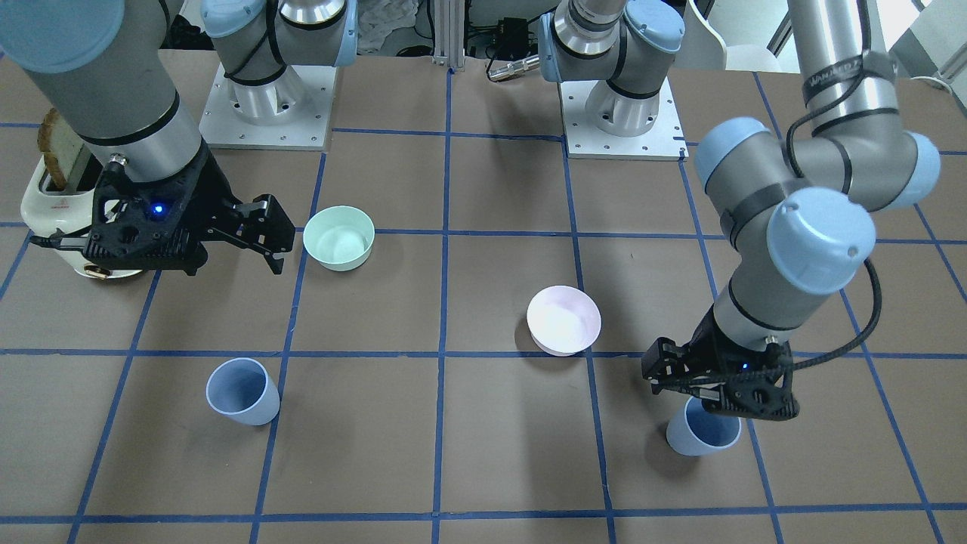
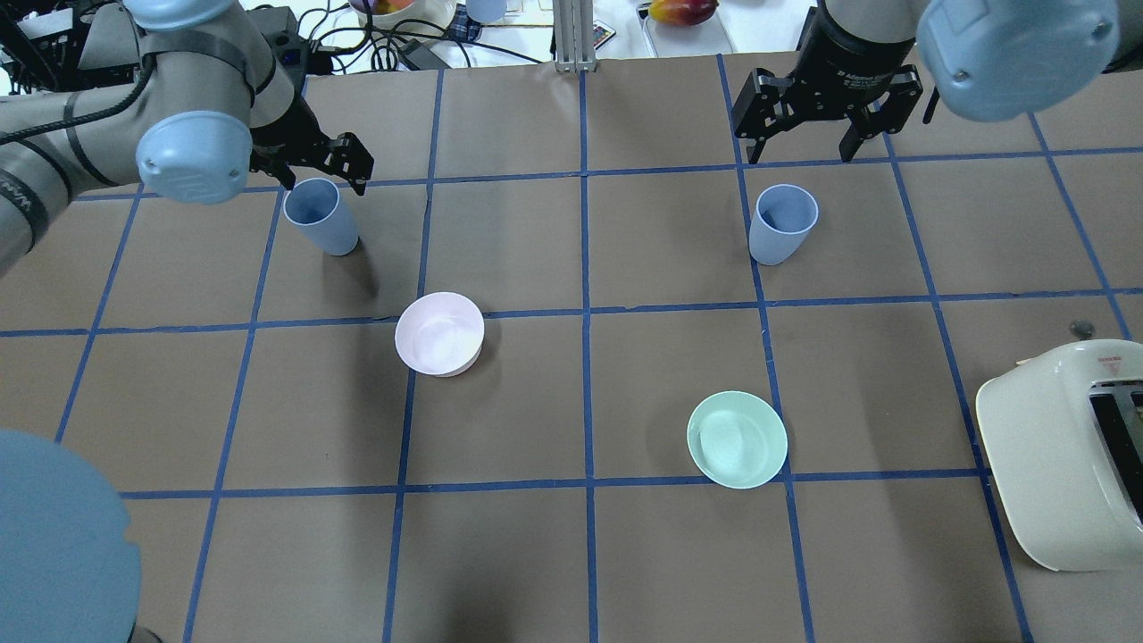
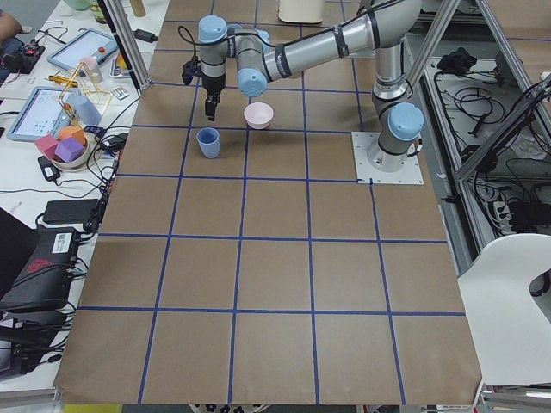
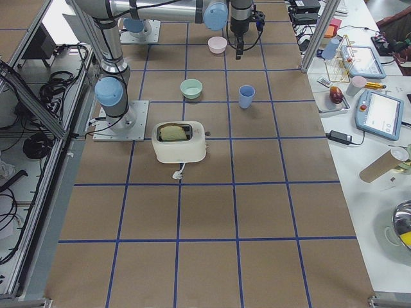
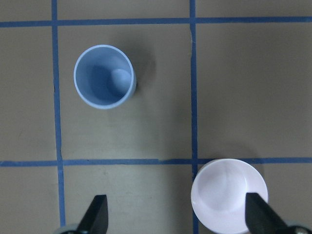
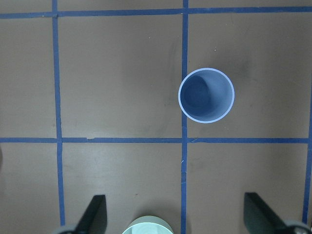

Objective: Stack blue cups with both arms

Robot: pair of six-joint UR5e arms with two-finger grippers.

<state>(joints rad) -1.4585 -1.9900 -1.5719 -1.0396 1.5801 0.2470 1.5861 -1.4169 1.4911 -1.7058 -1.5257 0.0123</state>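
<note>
Black tips of the left jaws sit at the bottom edge of the left wrist view. They are spread wide, with nothing between them but brown taped surface and a round pale pink bowl, which lies just inside one tip. One small matte pale-blue tapered cup stands upright ahead of those jaws, offset toward the other tip and apart from both.

The right jaws are also fully spread and empty. A second matte pale-blue tapered cup stands upright ahead of them, somewhat toward one tip. A round mint-green bowl peeks in between the tips at the frame's edge.

The step in hand looks like the approach to each cup. To do it well, each arm should probably slide forward until the rim sits midway between its tips, then descend and close on the wall below the rim. The left jaws should keep their tip clear of the pink bowl on the way. How high either pair hangs above the rims is hard to judge from these views, so the descent is best kept slow.
</note>
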